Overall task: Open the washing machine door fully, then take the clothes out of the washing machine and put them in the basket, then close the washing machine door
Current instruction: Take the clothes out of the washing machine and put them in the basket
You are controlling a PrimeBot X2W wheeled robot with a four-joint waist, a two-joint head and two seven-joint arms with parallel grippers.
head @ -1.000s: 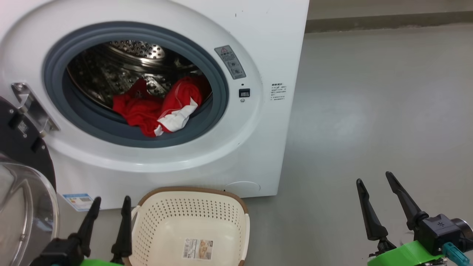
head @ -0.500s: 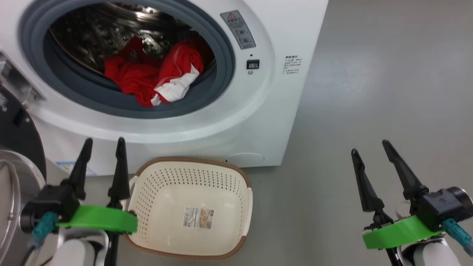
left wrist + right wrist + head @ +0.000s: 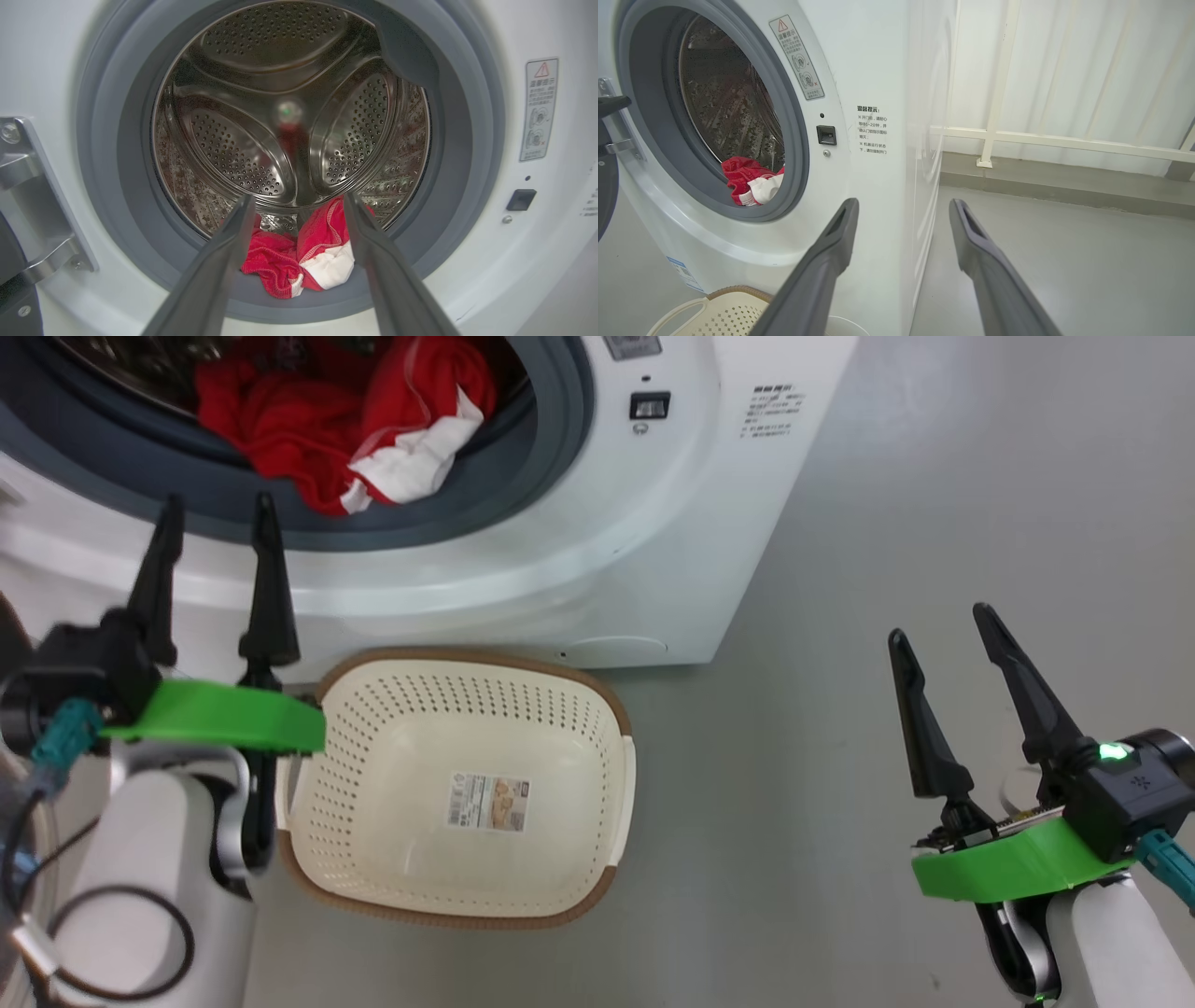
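Your left gripper [image 3: 219,502] and right gripper [image 3: 938,622] stand spread, empty; clothes [image 3: 280,411] lie in the washing machine [image 3: 579,551], its top cropped in head view.

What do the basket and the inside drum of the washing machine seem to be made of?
The basket: likely moulded plastic, cream, matte, with even holes. The drum: probably stainless steel, shiny, perforated, showing reflections.

Head: steep downward over basket [image 3: 392,775]. Left wrist: close, square-on to washing machine [image 3: 551,261]. Right wrist: oblique (farther off). Shared: clothes [image 3: 280,420].
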